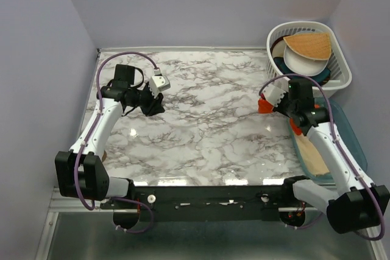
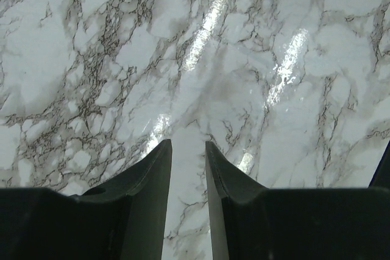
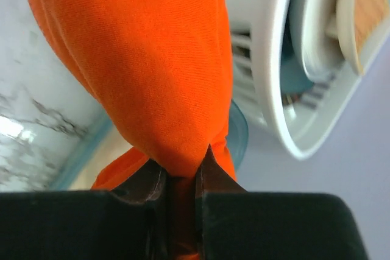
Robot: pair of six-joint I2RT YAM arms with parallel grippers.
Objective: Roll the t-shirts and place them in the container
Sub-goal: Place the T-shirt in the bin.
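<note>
The right gripper pinches a fold of the orange t-shirt at 3 o'clock of the table, close to its right edge and near the white basket at 1 o'clock. The left gripper, at 10 o'clock, holds its jaws apart above the marble. A wide marble surface lies between them.

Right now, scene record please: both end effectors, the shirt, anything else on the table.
left end effector: open, empty, over the marble table
right end effector: shut on t-shirt
t-shirt: orange, bunched, pinched at the table's right side, not yet rolled
basket: white, far right corner, holds dishes and a tan fan-shaped piece
tray: translucent blue, right edge, nearer than the basket
</note>
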